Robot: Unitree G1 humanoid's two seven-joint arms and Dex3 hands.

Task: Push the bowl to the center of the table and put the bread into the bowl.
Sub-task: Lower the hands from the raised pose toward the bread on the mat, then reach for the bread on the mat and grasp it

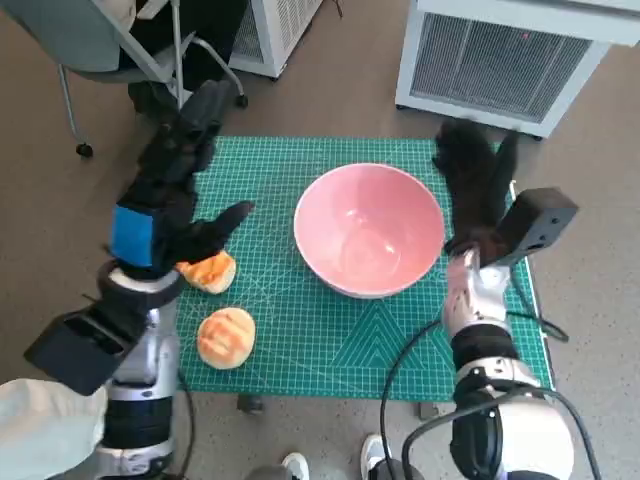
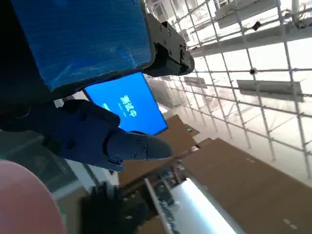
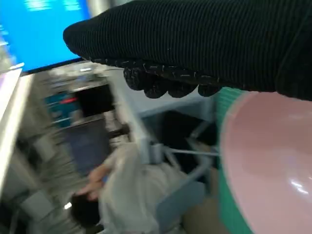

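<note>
A pink bowl [image 1: 369, 230] stands empty near the middle of the green mat [image 1: 330, 345]; its rim also shows in the right wrist view [image 3: 265, 161]. My right hand [image 1: 474, 190], in the black glove, is raised level above the table to the bowl's right, fingers stretched toward the far edge. Two bread rolls lie at the mat's left: one [image 1: 226, 337] near the front, another [image 1: 209, 272] partly under my left hand. My left hand [image 1: 176, 195] hovers raised above that roll with its fingers spread, holding nothing.
A white appliance [image 1: 510, 55] with a grille stands on the floor beyond the table's far right. A chair's legs [image 1: 150, 60] show at the far left. A person sits in the background of the right wrist view [image 3: 122, 195].
</note>
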